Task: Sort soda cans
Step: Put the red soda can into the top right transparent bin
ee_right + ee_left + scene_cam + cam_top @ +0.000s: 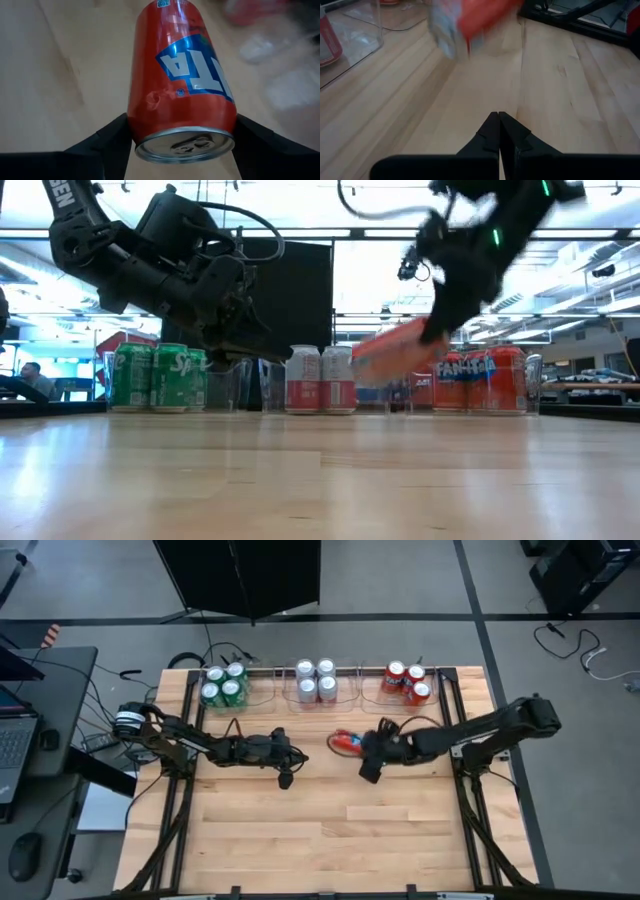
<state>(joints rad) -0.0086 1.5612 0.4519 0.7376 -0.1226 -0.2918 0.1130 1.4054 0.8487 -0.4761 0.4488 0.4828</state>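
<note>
The wooden table (330,830) is bare along its near edge. Toward the middle, the left gripper (284,778) hangs over the boards with its fingers (490,131) pressed together, holding nothing. Just across from it, the right gripper (368,768) has its two fingers on either side of a red Fanta can (177,75); the right wrist view shows the can lying sideways between them, silver top toward the camera and a small dent in its side. In the low view this can (395,352) is blurred, tilted and clear of the tabletop, below the right arm. From above it (345,742) shows as a red patch near the gripper, in front of the gap between the middle and right trays.

Along the far edge stand three clear plastic trays. The left tray (255,690) holds four green Sprite cans (222,683), upright and close together. The middle tray (345,690) holds four silver-white cans (315,681), also upright in a square. The right tray (372,692) holds three red Fanta cans (407,682), upright and clustered at its right side.

Beyond the table, a dark panel (290,290) stands behind the trays, and a desk with a laptop (15,730) sits off the table's left side.
</note>
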